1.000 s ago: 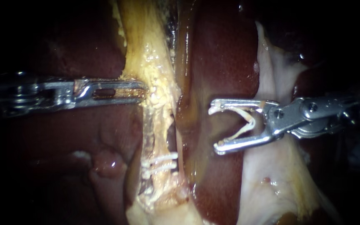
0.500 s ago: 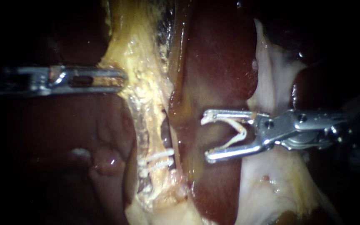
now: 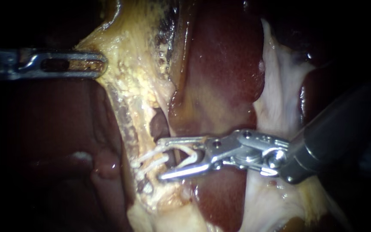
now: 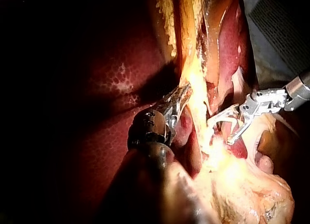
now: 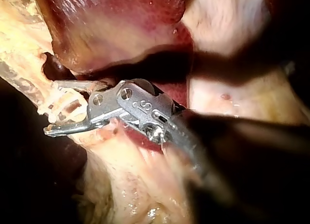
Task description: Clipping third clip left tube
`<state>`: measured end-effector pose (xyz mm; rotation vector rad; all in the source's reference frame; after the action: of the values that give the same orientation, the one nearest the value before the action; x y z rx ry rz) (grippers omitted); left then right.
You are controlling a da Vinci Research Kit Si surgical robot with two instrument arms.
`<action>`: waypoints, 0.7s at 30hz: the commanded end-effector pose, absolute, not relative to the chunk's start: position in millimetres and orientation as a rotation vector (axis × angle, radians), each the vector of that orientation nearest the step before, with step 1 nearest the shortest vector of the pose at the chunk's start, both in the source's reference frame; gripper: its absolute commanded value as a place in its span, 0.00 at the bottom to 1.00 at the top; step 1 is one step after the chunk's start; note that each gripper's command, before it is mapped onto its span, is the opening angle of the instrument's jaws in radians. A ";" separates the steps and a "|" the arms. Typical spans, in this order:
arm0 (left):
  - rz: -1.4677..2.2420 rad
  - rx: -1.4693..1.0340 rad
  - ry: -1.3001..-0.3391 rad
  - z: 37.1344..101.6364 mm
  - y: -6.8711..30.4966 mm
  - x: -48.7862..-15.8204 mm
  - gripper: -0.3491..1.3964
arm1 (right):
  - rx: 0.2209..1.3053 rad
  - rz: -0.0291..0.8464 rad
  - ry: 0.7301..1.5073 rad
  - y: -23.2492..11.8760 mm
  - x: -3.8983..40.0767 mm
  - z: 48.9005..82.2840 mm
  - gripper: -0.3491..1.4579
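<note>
At the upper left of the endoscope view, the left instrument [image 3: 95, 64] comes in level from the left edge. Its slotted jaws are pressed together and pinch the edge of a yellow tissue band [image 3: 129, 73], which is drawn taut toward them. In the left wrist view the same instrument [image 4: 178, 99] grips that yellow tissue band [image 4: 193, 83] at its tip, with dark red liver beside the shaft.

Below the band, left of centre, the left tube [image 3: 127, 133] runs down as a pale greyish strand. Low on it sit two white clips [image 3: 151, 161], lying side by side across the tube.

Just right of these clips, the right instrument [image 3: 159, 159] enters from the right edge, and its dark shaft slopes down toward the centre. Its jaws stand wide apart and carry an open clip [image 3: 190, 155] between them, with one leg lying along each jaw. The jaw tips reach the left tube, one just above the two white clips and one just below them. Whether the tube lies fully inside the open clip cannot be told.

The right wrist view shows the right instrument [image 5: 51, 108] with the open clip [image 5: 68, 110] seated between the spread jaws and its tips against the pale tube.

Right of centre lies the liver [image 3: 220, 77], glossy and dark red. Beyond it, a pale membrane [image 3: 280, 99] passes behind the right instrument's wrist.
</note>
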<state>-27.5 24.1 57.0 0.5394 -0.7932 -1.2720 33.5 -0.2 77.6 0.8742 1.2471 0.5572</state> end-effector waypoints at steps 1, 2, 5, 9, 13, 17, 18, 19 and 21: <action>-1.272 0.539 -0.793 56.9 24.0 -27.5 0.00 | 0.872 0.556 1.244 0.1 33.6 78.1 0.50; -1.272 0.538 -0.793 56.9 24.0 -27.5 0.00 | 0.871 0.556 1.244 0.3 33.6 78.3 0.50; -1.273 0.538 -0.792 56.7 23.9 -27.5 0.00 | 0.874 0.556 1.244 0.9 33.6 78.9 0.50; -1.269 0.534 -0.793 56.6 23.8 -27.6 0.00 | 0.874 0.558 1.244 1.3 33.9 79.2 0.50; -1.269 0.534 -0.793 56.6 23.8 -27.6 0.00 | 0.869 0.562 1.244 1.5 34.7 79.4 0.50; -1.269 0.534 -0.793 56.6 23.8 -27.6 0.00 | 0.889 0.569 1.238 1.6 35.7 79.5 0.51; -1.269 0.534 -0.793 56.6 23.8 -27.6 0.00 | 0.895 0.573 1.242 1.6 35.8 79.5 0.51; -1.269 0.534 -0.793 56.6 23.8 -27.6 0.00 | 0.912 0.575 1.244 1.6 35.9 79.5 0.51; -1.269 0.534 -0.793 56.6 23.8 -27.6 0.00 | 0.955 0.584 1.266 1.6 36.0 79.2 0.51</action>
<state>-27.6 23.8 56.6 0.5340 -0.7935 -1.2685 36.1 1.5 79.2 0.9691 1.2716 0.5851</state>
